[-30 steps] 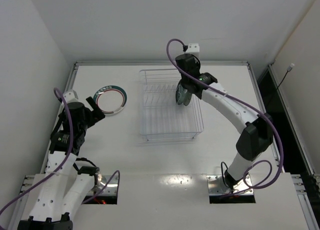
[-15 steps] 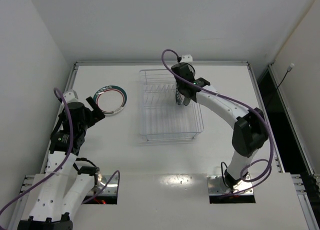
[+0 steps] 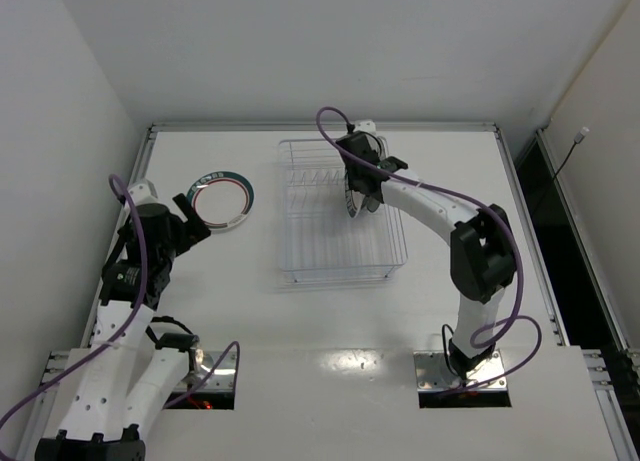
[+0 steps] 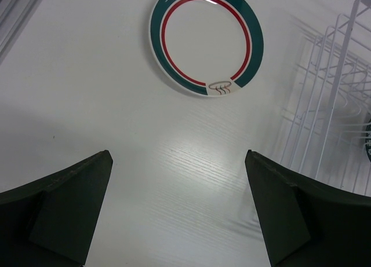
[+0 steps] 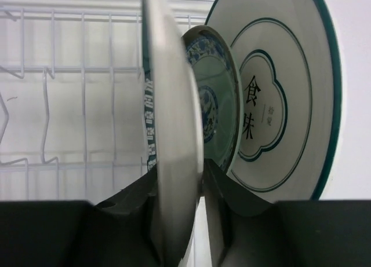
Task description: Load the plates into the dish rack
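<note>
While upright mid-frame in the dish rack (image 3: 296,243), pale plate (image 5: 174,105) in the clench of right end effector (image 5: 179,186); left end effector (image 4: 179,189) released.

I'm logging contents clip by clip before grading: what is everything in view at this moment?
table: one, white, under everything.
dish rack: one, clear, far centre of the table.
flat plate: one, white with green rim and red ring, lying on the table left of the rack.
pale plate: one, greyish-white, upright at the rack, held.
teal plate: one, teal patterned, upright beside the pale one.
lettered plate: one, white with green rim, upright beside the teal one.
left tool: one, dark, open, near the flat plate.
right tool: one, dark, closed on the pale plate.
</note>
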Robot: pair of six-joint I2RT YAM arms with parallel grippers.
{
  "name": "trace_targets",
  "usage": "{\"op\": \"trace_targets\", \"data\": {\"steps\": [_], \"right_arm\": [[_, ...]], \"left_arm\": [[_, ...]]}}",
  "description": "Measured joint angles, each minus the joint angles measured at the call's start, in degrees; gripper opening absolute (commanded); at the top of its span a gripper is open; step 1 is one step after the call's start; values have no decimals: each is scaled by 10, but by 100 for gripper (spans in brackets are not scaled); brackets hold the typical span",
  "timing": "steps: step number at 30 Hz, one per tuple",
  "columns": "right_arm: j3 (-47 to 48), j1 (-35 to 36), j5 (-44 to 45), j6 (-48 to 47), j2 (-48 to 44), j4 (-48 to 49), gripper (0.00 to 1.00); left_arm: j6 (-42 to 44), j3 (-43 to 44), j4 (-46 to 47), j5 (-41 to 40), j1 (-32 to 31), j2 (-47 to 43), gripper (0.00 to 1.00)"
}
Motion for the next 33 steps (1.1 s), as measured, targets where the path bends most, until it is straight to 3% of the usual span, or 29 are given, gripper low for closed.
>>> {"op": "trace_targets", "data": {"steps": [6,9,13,18,21,27,33], "right_arm": [[23,0,-16,4,-1,-36,55],[63,3,-14,4,-7,-75,60],[116,6,-20,9,-47,-117,62],[80,19,-72,18,-207,-123,63],[24,24,-132,33,-323,-113,63],[-163,28,-268,87,-501,-111,63],[-214,29,-320,125,-604,-167,63]], "left_arm": [[0,0,4,0,0,14,99],[0,0,4,1,0,25,99],[0,0,4,2,0,51,99],[-14,-3,15,23,20,110,99],[-35,-32,48,78,73,143,99],[-93,-191,164,246,196,156,99],[-184,-283,336,355,218,217,99]]}}
